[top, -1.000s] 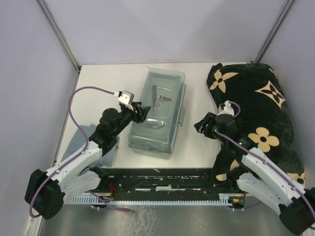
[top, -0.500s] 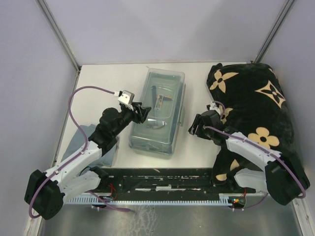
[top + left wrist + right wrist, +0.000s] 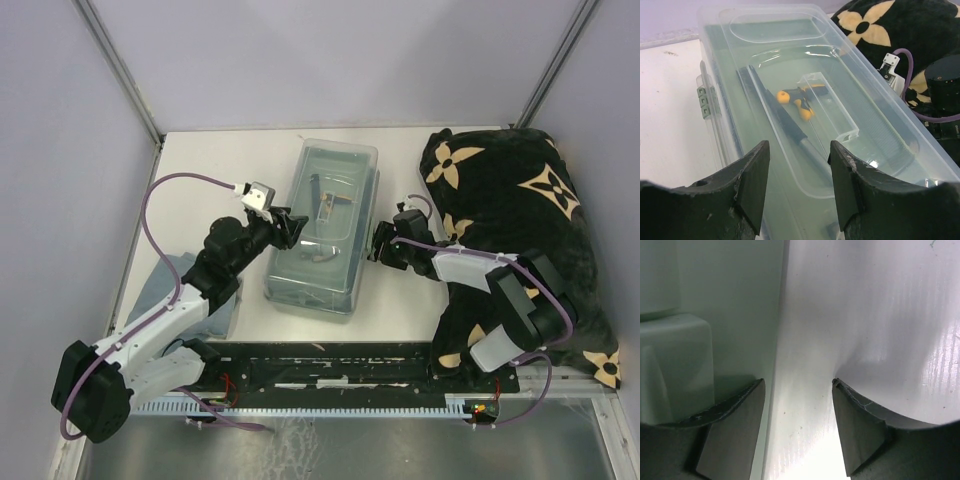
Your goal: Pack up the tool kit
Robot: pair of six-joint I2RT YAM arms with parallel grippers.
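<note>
The toolbox (image 3: 322, 225) sits mid-surface (image 3: 200, 180) with its translucent lid (image 3: 790, 60) closed. Orange-and-black tool handles (image 3: 799, 96) are visible through the lid.

Left end effector (image 3: 797, 165): jaws partly apart and empty, poised over the lid's left edge. Contact cannot be confirmed.

Right end effector (image 3: 797, 385): jaws partly apart, gripping nothing, set low and close at the toolbox's right wall, one finger over bare surface.

The toolbox (image 3: 320, 272) is glossy translucent plastic, the blanket (image 3: 520, 220) seemingly soft matt cloth, the table (image 3: 200, 160) smooth, matt.
</note>
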